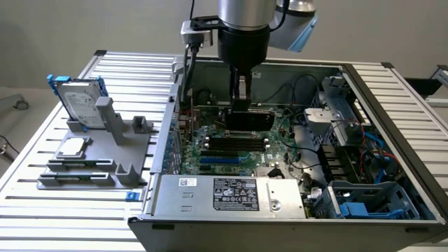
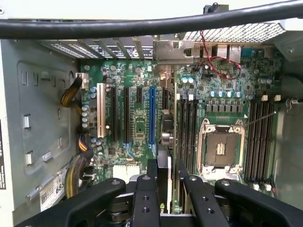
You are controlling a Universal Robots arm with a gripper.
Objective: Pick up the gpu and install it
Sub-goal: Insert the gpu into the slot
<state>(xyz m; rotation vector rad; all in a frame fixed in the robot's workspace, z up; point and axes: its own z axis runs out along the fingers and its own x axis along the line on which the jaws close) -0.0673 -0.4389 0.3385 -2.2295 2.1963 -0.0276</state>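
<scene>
The gripper (image 1: 242, 102) was clamped on the gpu (image 1: 249, 121) — the card hung edge-down, upright, over the motherboard (image 1: 231, 157) inside the open computer case (image 1: 364, 79).

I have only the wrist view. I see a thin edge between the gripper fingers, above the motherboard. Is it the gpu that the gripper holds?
Observer: Yes. In the exterior view the gripper is closed on the gpu. The card hangs upright over the motherboard, with its black shroud turned toward the camera.
Operator: Thank you. Does something stand outside the computer case?
Observer: Yes. On the exterior view's left of the computer case, a hard drive in a blue frame stands upright in a gray holder.
</scene>
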